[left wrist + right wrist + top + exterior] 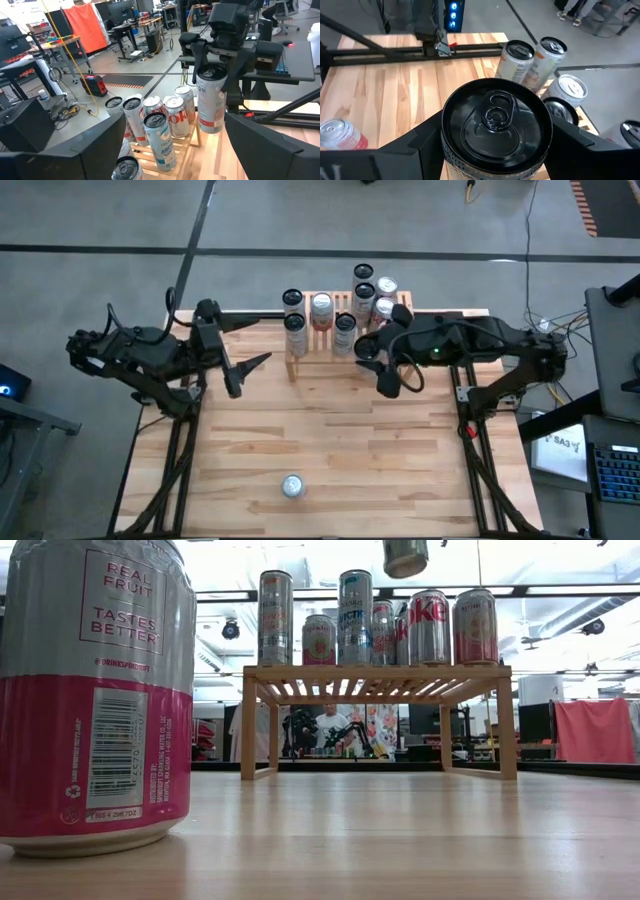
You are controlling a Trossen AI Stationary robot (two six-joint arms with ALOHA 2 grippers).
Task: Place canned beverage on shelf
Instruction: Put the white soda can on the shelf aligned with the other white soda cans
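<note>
right gripper (495, 130) clamped on a white can (211, 102), held upright in the air just above the shelf's (378, 672) right end. Shelf holds ~8 cans, one red "oke" (428, 628). Near-edge pink can (95, 690) reads "REAL FRUIT TASTES BETTER". Left gripper (250, 370) released, left of shelf

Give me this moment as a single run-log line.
right gripper: shut on can, held above shelf | left gripper: open, empty, waiting beside shelf | spare can: standing at table's near edge
</note>
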